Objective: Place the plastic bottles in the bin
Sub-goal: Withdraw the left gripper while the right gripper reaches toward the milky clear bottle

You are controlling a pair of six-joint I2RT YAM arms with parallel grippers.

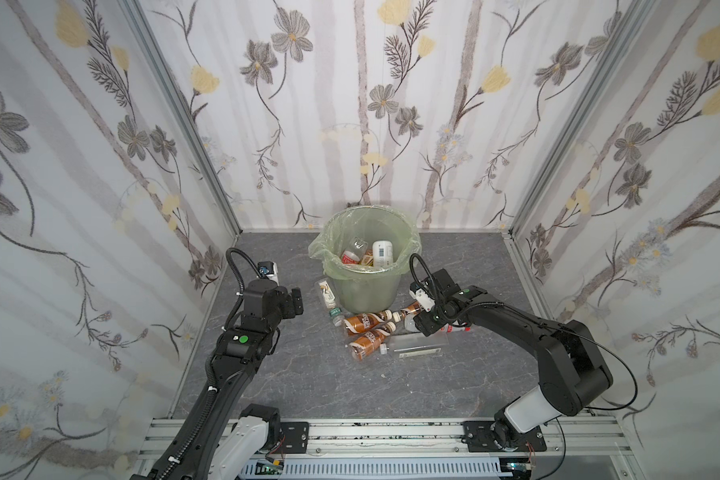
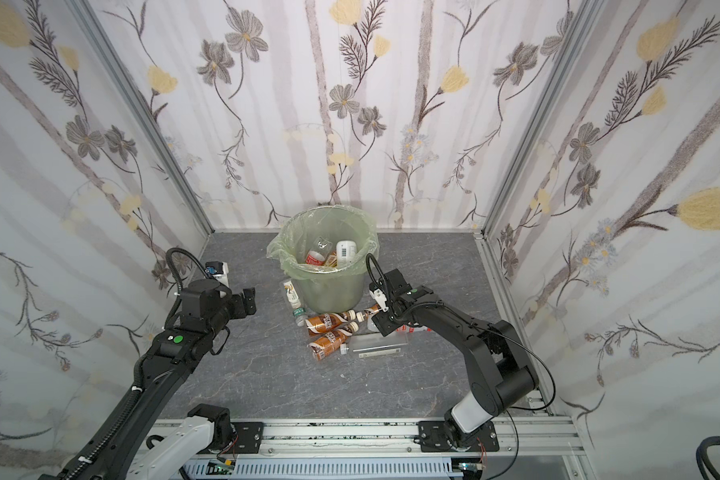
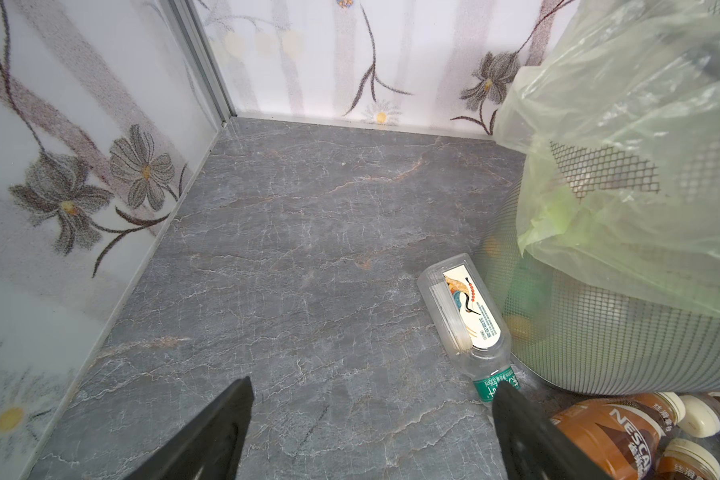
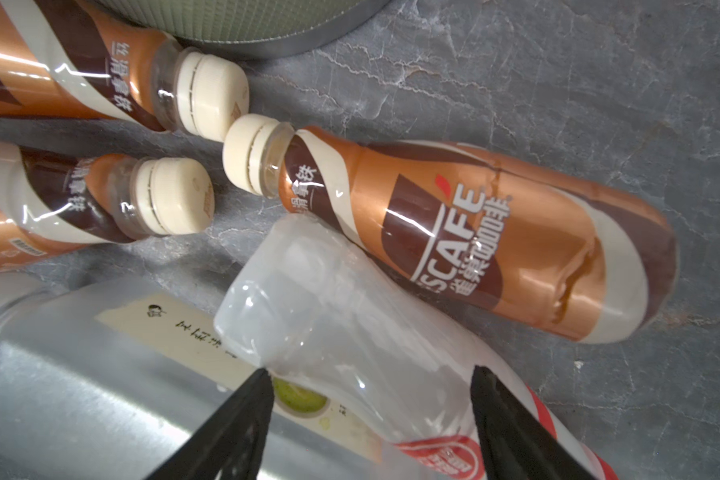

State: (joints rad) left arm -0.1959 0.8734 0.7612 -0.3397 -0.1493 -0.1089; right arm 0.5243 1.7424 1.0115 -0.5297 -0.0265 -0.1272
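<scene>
The pale green bin (image 1: 368, 291) (image 2: 329, 291) stands at the back, with a white bottle (image 1: 382, 253) and a red-labelled one (image 1: 350, 255) inside. Three brown-and-white bottles (image 1: 362, 321) (image 4: 495, 241) lie on the floor before it. A clear bottle with a bird label (image 1: 327, 293) (image 3: 466, 316) lies at its left. My right gripper (image 1: 416, 327) (image 4: 371, 374) is low over a clear red-labelled bottle (image 4: 350, 311), its fingers open above it. My left gripper (image 1: 296, 301) (image 3: 371, 386) hangs open and empty left of the bin.
A large clear flat bottle (image 1: 420, 347) (image 4: 80, 374) lies under and beside the red-labelled one. Flowered walls close the cell on three sides. The grey stone floor (image 1: 308, 382) runs to a metal rail (image 1: 391, 432) at the front.
</scene>
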